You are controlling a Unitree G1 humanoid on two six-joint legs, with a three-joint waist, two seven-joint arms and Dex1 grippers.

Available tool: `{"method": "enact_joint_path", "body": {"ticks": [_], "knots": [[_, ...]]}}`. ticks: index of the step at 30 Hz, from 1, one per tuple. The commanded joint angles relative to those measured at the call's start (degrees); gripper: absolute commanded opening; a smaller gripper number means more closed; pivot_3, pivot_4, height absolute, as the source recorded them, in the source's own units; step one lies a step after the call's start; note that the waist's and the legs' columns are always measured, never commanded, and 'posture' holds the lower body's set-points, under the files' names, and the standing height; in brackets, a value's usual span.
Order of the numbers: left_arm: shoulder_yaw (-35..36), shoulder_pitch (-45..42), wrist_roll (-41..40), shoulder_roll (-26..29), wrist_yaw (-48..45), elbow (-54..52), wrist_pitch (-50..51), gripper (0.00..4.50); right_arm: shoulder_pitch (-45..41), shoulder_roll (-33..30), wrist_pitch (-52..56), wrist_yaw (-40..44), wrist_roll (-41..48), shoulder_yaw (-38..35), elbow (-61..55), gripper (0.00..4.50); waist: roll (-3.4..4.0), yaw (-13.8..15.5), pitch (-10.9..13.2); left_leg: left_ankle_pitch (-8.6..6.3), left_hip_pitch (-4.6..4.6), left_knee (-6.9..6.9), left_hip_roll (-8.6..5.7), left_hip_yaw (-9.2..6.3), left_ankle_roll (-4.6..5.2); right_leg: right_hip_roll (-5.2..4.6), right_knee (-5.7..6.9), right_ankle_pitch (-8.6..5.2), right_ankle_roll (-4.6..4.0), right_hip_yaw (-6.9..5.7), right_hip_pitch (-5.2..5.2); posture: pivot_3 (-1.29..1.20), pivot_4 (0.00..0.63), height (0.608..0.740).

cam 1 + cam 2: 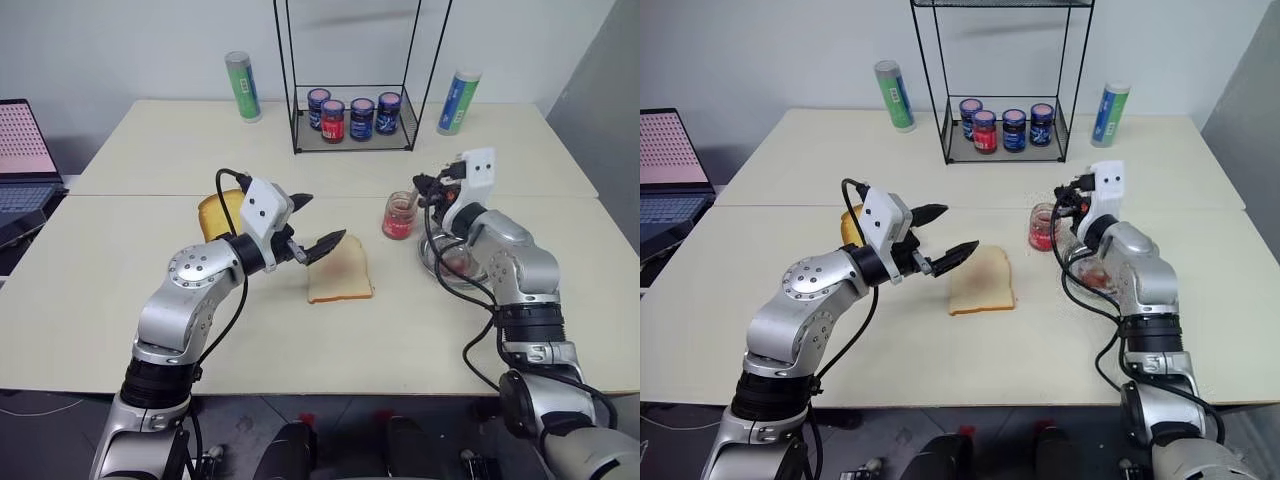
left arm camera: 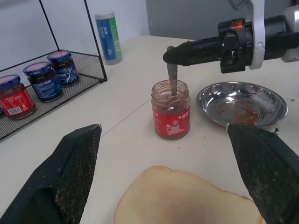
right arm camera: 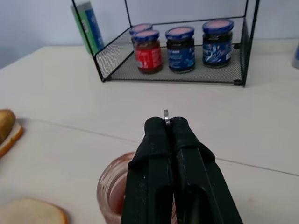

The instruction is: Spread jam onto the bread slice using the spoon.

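The bread slice (image 1: 340, 272) lies flat mid-table with a faint pink smear on top. My left gripper (image 1: 322, 220) hovers open well above the slice's left edge, nothing between its fingers (image 2: 70, 177). To the right of the slice stands the small glass jar of red jam (image 1: 399, 215). The spoon (image 2: 172, 77) stands upright in the jar, bowl hidden in the jam. My right gripper (image 2: 187, 52) hangs level over the jar, shut on the top of the spoon's handle (image 3: 166, 114).
A round steel dish (image 1: 441, 272) smeared with jam sits right of the jar, under my right forearm. A golden toasted piece (image 1: 218, 212) lies behind the left arm. A wire rack (image 1: 352, 140) with several dark-lidded jars, two cans (image 1: 243, 86) (image 1: 458, 100) and a laptop (image 1: 25, 150) stand farther off.
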Motion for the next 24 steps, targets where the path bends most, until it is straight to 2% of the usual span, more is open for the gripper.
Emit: {"method": "enact_joint_path", "body": {"ticks": [1, 14, 24], "knots": [[0.57, -0.93, -0.07, 0.12, 0.16, -1.09, -1.26, 4.50, -0.93, -0.05, -1.68, -0.63, -0.17, -0.53, -2.22, 0.03, 0.00, -0.03, 0.00, 0.00, 0.00, 0.00, 0.00, 0.00, 0.00, 0.00, 0.00, 0.00, 0.00, 0.00, 0.00, 0.00, 0.150, 0.740], [0.42, -0.86, -0.20, 0.17, 0.02, -1.49, -1.11, 4.50, 1.55, 3.79, 2.90, -3.06, 0.67, 0.16, -4.42, 0.03, 0.00, -0.06, 0.00, 0.00, 0.00, 0.00, 0.00, -0.01, 0.00, 0.01, 0.01, 0.00, 0.00, 0.00, -0.01, 0.00, 0.150, 0.740], [0.09, -1.01, -3.00, 0.40, -3.43, -2.93, -0.06, 4.50, -2.74, 7.53, 13.38, -11.55, 10.90, -11.77, -3.51, 0.03, 0.01, -0.06, 0.00, 0.00, 0.00, -0.02, 0.01, -0.01, 0.00, 0.01, 0.01, 0.00, 0.00, 0.00, -0.02, 0.00, 0.150, 0.740]]}}
